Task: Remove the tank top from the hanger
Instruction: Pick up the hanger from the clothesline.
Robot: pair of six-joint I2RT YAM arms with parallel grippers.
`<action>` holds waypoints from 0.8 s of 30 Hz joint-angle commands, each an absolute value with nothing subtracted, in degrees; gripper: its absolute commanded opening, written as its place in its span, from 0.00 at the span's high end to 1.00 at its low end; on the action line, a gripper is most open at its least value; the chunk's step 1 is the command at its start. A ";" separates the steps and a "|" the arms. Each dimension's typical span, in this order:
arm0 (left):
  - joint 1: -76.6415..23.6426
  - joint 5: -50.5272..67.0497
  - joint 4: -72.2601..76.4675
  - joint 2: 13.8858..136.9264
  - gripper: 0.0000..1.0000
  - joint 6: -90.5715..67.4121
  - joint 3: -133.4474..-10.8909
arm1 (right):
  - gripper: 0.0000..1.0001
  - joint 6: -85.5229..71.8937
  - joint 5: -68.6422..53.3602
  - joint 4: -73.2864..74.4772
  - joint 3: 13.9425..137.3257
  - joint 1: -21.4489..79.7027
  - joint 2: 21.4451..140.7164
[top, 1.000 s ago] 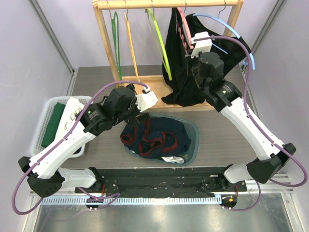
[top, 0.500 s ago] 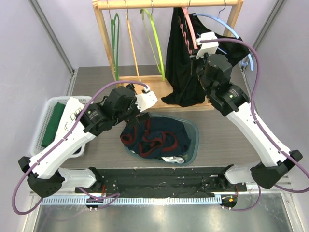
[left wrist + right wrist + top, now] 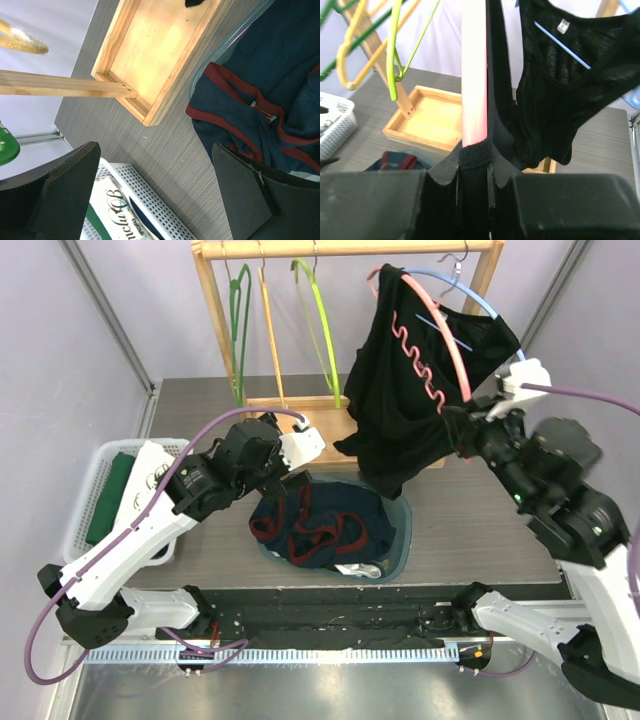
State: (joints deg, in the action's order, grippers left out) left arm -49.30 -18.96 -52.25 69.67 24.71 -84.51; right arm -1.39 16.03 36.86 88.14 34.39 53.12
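Note:
A black tank top (image 3: 405, 390) hangs on a pink hanger (image 3: 440, 335) lifted off the wooden rack (image 3: 345, 248). The hanger is tilted toward the front right. My right gripper (image 3: 457, 427) is shut on the tank top's strap where it wraps the lower end of the pink hanger. The right wrist view shows the pink hanger (image 3: 474, 75) running into my closed right gripper (image 3: 475, 172), with the tank top (image 3: 560, 95) draped to the right. My left gripper (image 3: 292, 483) is open and empty above the table; it also shows in the left wrist view (image 3: 160, 200).
A blue hanger (image 3: 470, 295), two green hangers (image 3: 322, 320) and a yellow one (image 3: 268, 330) hang on the rack. The rack's wooden base tray (image 3: 150, 50) is behind. A clear bin (image 3: 398, 530) holds navy-red garments (image 3: 250, 100). A white basket (image 3: 85, 500) stands left.
My right arm has pulled back to the front right, lifting the pink hanger and the tank top off the rack. The left arm has not moved.

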 commanded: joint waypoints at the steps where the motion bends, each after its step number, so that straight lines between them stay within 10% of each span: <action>1: -48.69 -20.21 -51.06 68.38 0.00 25.75 -87.27 | 0.99 -3.34 12.49 37.25 94.81 34.63 50.45; 24: -47.55 -18.81 -51.06 68.20 0.00 25.14 -87.28 | 0.99 -1.14 9.85 26.55 97.30 34.63 65.21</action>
State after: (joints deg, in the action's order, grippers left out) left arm -47.86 -19.05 -52.56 69.32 24.67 -86.83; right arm -1.63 11.18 40.86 96.05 34.41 66.37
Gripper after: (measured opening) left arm 0.995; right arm 0.195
